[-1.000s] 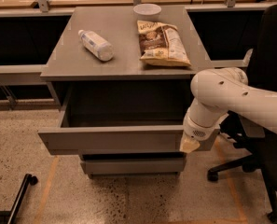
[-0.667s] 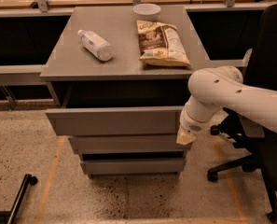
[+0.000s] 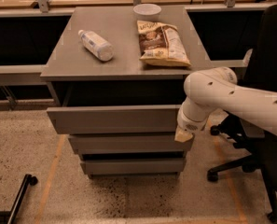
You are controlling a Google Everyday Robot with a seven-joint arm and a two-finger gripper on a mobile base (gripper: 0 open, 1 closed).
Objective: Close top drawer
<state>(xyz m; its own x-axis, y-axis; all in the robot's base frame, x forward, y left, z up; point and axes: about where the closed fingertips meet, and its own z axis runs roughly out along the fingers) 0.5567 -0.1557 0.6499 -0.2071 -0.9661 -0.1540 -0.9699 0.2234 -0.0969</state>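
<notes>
- Comparing this moment with the view a second ago, we find the top drawer (image 3: 114, 119) pushed further in. Its tray interior, which was open to view then, is now hidden under the desk (image 3: 68, 62).
- We note that the drawer front is not yet flush. It stands proud of the middle drawer front (image 3: 128, 143) and the bottom drawer front (image 3: 133, 165) beneath it, and a dark gap remains above it under the desk edge.
- We locate the gripper (image 3: 183, 134) at the right end of the drawer front, by its lower corner and apparently touching it. It has travelled inward along with the front.
- We cannot tell whether the gripper is open or closed.
- We record that the bottle (image 3: 96, 45), chip bag (image 3: 162, 43) and bowl (image 3: 147, 9) on the desk have not moved over the interval.
- We judge the closing push only partly done, with a good part of the travel remaining. Because contact sits at one end of a wide front, we flag a risk that the drawer skews or the gripper slips off the corner before the drawer seats.
</notes>
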